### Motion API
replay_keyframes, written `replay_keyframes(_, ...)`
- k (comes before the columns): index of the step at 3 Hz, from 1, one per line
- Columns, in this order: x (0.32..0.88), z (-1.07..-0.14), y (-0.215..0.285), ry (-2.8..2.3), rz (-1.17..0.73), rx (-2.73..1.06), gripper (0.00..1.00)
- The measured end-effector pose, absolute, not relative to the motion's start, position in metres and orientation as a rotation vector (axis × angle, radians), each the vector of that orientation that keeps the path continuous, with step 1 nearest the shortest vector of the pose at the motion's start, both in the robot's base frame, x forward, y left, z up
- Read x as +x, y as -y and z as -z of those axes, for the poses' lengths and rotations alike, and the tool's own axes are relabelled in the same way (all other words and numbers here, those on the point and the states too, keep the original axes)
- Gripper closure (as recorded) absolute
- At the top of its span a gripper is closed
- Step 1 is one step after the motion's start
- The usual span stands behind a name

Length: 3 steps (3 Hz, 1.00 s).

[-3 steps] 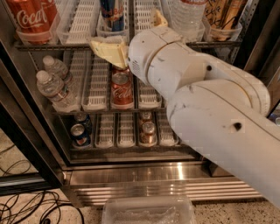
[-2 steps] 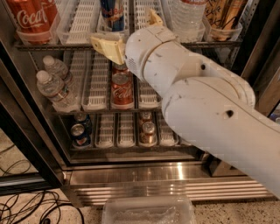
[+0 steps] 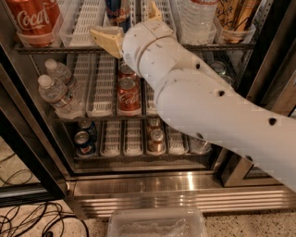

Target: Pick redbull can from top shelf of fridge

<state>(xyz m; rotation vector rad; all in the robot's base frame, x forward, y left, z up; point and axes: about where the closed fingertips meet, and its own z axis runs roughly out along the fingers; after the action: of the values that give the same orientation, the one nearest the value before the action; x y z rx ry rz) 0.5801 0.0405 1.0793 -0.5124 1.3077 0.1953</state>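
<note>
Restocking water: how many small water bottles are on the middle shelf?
2, both at the middle shelf's left end: front bottle, rear bottle. The arm may hide more. The claw is open by the redbull can.

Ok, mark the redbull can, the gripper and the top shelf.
redbull can (image 3: 116, 11), camera view: its blue body.
gripper (image 3: 123, 18), camera view: midway between its open fingertips, at the shelf front.
top shelf (image 3: 74, 48), camera view: its front wire edge.

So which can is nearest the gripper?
The blue redbull can on the top shelf, right by the open gripper; the red cola cans sit one shelf lower.
</note>
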Motion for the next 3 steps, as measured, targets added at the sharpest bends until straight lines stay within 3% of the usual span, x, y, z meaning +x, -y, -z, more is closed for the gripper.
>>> replay_keyframes(3, 0.616, -1.086, -0.064, -1.3, -0.127, -0.486, 0.24)
